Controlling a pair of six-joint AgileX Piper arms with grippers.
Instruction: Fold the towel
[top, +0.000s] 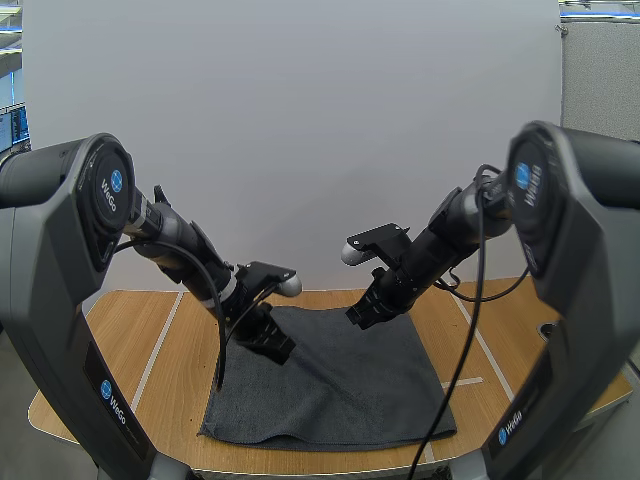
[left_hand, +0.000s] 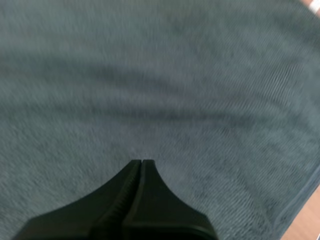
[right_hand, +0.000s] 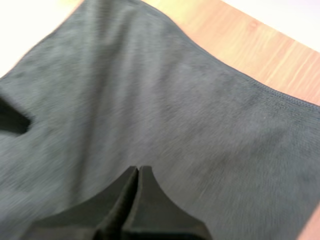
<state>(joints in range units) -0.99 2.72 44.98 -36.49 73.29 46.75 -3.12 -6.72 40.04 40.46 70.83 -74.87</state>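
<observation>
**1. Towel.** The dark grey towel (top: 340, 390) lies spread flat on the wooden table (top: 130, 340). In the high view it covers the middle of the table. Its 6 o'clock edge runs close to the table's near rim, and its 12 o'clock edge sits close to the far rim. One white line (top: 158, 345) marks the table at the towel's 9 o'clock side. A second white line (top: 462, 382) meets the towel's 3 o'clock edge.

**2. Left claw.** The left gripper (top: 280, 350) is over the towel's 10 o'clock corner area, pointing down at the cloth. In the left wrist view the left gripper (left_hand: 141, 162) is closed on nothing, its two fingers lying together as one dark wedge. The towel (left_hand: 160, 75) is just beyond the tips. A hemmed edge and a strip of bare table (left_hand: 306, 222) show past it. Contact between the tips and the cloth cannot be told.

**3. Right claw.** The right gripper (top: 358, 317) is near the towel's 12 o'clock edge, angled down. It is apart from the left one. In the right wrist view the right gripper (right_hand: 138, 170) is also closed and empty. Its fingers are pressed into a single wedge over the towel (right_hand: 175, 115). The towel's hem and the table (right_hand: 260, 45) lie beyond the tips. Contact cannot be told here either.
</observation>
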